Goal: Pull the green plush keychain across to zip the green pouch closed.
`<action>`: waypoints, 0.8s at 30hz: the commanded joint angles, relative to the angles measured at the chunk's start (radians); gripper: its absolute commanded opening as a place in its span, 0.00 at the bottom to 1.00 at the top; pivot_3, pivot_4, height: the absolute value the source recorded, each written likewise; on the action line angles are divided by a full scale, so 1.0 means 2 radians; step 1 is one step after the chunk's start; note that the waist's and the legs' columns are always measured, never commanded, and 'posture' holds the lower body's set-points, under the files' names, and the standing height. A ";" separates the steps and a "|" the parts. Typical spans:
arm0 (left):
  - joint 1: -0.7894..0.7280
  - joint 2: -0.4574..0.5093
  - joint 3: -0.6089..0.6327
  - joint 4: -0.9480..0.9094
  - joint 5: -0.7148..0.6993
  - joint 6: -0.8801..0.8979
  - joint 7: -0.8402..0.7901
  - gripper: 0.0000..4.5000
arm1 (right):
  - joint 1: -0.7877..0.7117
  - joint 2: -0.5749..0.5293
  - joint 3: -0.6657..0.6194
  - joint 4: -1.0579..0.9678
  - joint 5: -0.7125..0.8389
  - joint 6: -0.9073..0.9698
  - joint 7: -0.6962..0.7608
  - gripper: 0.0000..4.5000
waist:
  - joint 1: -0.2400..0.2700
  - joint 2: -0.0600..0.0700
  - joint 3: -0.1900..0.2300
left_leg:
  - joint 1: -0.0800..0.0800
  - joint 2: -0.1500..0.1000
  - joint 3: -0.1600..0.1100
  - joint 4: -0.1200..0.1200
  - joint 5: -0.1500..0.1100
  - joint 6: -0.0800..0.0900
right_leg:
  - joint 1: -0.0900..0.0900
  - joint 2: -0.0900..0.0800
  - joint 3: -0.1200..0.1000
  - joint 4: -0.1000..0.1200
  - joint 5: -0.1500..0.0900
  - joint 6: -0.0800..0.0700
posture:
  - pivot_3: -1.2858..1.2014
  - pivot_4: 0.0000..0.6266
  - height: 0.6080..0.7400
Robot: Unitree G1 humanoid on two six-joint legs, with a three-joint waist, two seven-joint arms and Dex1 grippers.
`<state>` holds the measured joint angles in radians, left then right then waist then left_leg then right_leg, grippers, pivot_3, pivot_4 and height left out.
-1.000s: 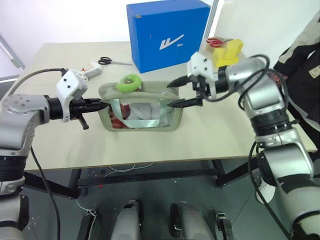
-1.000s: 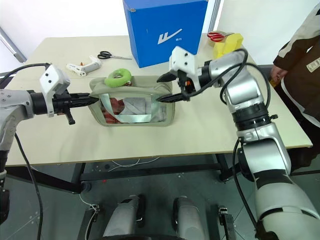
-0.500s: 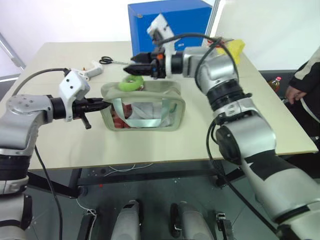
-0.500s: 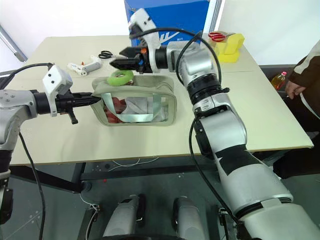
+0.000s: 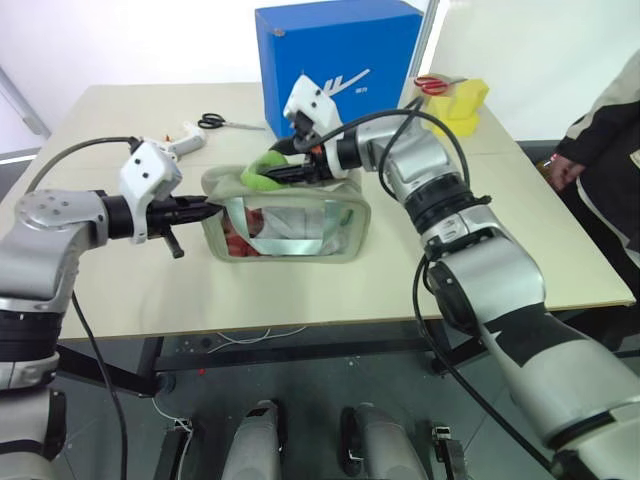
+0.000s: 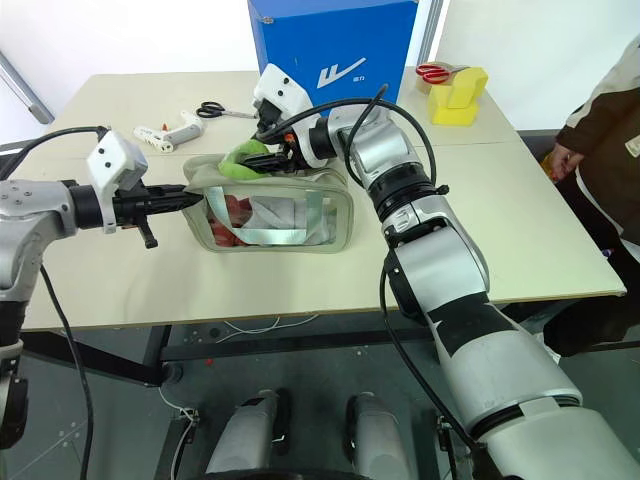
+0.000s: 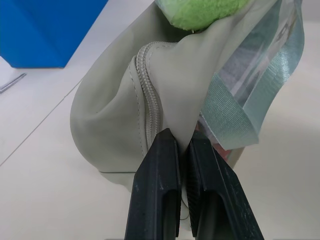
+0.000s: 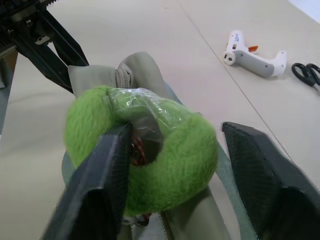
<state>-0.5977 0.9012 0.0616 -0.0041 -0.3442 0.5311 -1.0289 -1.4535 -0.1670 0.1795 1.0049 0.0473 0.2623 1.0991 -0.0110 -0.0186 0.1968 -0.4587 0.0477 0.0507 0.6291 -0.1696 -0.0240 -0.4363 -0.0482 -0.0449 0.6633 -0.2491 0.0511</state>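
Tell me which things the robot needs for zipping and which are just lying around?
Needed: pouch, keychain, left gripper pinching the pouch's end, right gripper around the keychain.

Lying around: blue box, glue gun, black scissors, yellow sponge, red scissors.

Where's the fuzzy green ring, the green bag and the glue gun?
green plush keychain (image 8: 165, 160), right wrist view, fuzzy rim.
green pouch (image 7: 110, 115), left wrist view, fabric end.
glue gun (image 8: 255, 55), right wrist view, white body.
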 commanded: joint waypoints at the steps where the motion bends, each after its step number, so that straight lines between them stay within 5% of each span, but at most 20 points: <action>1: -0.008 -0.005 -0.003 -0.001 0.003 -0.006 0.000 0.00 | -0.003 -0.013 -0.012 -0.023 0.007 0.008 0.015 0.27 | 0.000 0.000 0.000 | 0.000 0.000 0.000 0.000 0.000 0.000 | 0.000 0.000 0.000 0.000 0.000 0.000 | 0.52 0.24 1.00; 3: -0.010 -0.008 -0.004 0.003 0.005 -0.008 0.000 0.00 | 0.001 -0.028 -0.016 -0.045 0.014 0.029 0.030 0.04 | 0.001 0.000 0.000 | 0.000 0.000 0.000 0.000 0.000 0.000 | 0.000 0.000 0.000 0.000 0.000 0.000 | 0.52 0.24 1.00; 4: -0.011 -0.009 -0.005 0.004 0.007 -0.010 0.000 0.00 | 0.003 -0.033 -0.017 -0.054 0.017 0.038 0.034 0.01 | 0.001 0.000 0.000 | 0.000 0.000 0.000 0.000 0.000 0.000 | 0.000 0.000 0.000 0.000 0.000 0.000 | 0.52 0.24 1.00; 11: -0.012 -0.015 -0.006 0.012 0.013 -0.018 -0.002 0.00 | 0.044 -0.106 -0.034 -0.184 0.020 0.106 0.021 0.01 | 0.002 0.000 0.000 | 0.000 0.000 0.000 0.000 0.000 0.000 | 0.000 0.000 0.000 0.000 0.000 0.000 | 0.52 0.24 1.00; 24: -0.015 -0.014 -0.005 0.024 0.018 -0.022 -0.007 0.00 | 0.162 -0.253 -0.029 -0.319 -0.080 0.025 -0.125 0.01 | 0.000 0.000 0.000 | 0.000 0.000 0.001 0.000 0.000 0.000 | 0.000 0.000 0.000 0.000 -0.001 -0.001 | 0.52 0.24 1.00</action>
<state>-0.6218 0.8699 0.0561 0.0407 -0.3148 0.4899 -1.0394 -1.1212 -0.6413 0.1401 0.3958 -0.0735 0.3512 0.8969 -0.0107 -0.0186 0.1968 -0.4588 0.0473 0.0520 0.6291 -0.1696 -0.0240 -0.4370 -0.0491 -0.0445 0.6629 -0.2500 0.0495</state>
